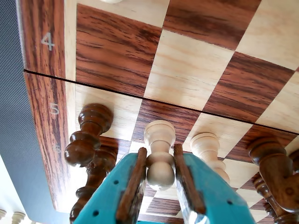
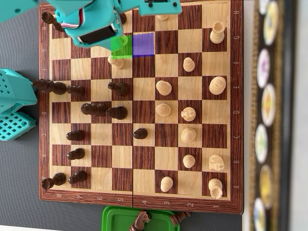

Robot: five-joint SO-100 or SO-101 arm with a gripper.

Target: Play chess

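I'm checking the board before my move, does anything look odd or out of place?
A green square and a purple square beside the gripper stand out: tinted, unlike the wooden rest. No piece on the board looks toppled.

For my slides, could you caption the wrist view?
Teal gripper closed around a light pawn above the wooden chessboard.
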